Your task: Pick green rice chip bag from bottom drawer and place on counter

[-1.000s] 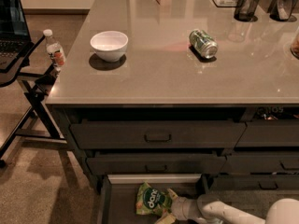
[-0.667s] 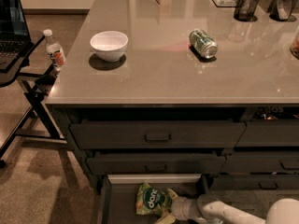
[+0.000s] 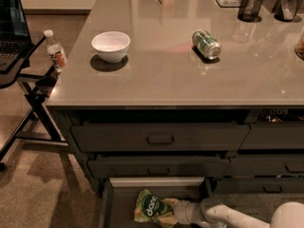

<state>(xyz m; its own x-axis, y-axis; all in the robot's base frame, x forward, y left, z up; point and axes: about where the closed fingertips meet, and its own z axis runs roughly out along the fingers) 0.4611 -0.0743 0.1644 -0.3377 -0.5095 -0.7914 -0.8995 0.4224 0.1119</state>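
The green rice chip bag (image 3: 151, 209) lies crumpled in the open bottom drawer (image 3: 118, 208), at the lower edge of the camera view. My gripper (image 3: 176, 210) reaches in from the lower right on a white arm and sits against the bag's right side. The counter (image 3: 166, 75) spreads above the drawer stack.
On the counter stand a white bowl (image 3: 110, 46), a green can (image 3: 206, 43) lying on its side, and two dark mesh cups (image 3: 250, 5) at the back right. A black side stand (image 3: 23, 75) with a water bottle (image 3: 55, 50) and a laptop is at left. Two handled drawers (image 3: 160, 138) sit above.
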